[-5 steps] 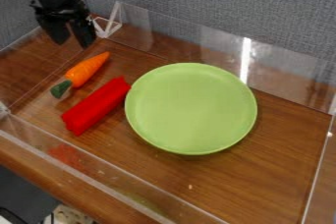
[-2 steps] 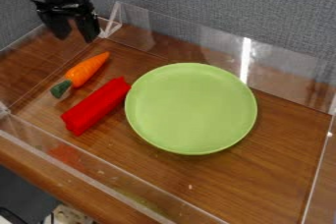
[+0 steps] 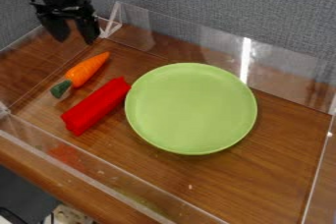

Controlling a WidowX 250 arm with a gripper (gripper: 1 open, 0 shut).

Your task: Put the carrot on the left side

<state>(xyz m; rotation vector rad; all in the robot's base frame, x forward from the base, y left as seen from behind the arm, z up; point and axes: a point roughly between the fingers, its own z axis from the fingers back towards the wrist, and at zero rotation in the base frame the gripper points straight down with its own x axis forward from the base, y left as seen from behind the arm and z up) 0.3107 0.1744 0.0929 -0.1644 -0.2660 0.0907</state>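
Little had been shifted since the earlier frame: the black gripper was held open above the small orange toy carrot, easily knocked against the long red rectangular block.

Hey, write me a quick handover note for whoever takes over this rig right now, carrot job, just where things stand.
Pincer: open, empty, hovering at the back left corner above the table, not touching anything.
Carrot: lying on the wooden table, left of the green plate, just behind the red block, green stem end toward the front left. It is clear of the plate and appears to sit close beside the block.
Done: carrot already lies in the left part of the table, released.
Left: probably nothing but confirming the placement; otherwise, pull the arm back.
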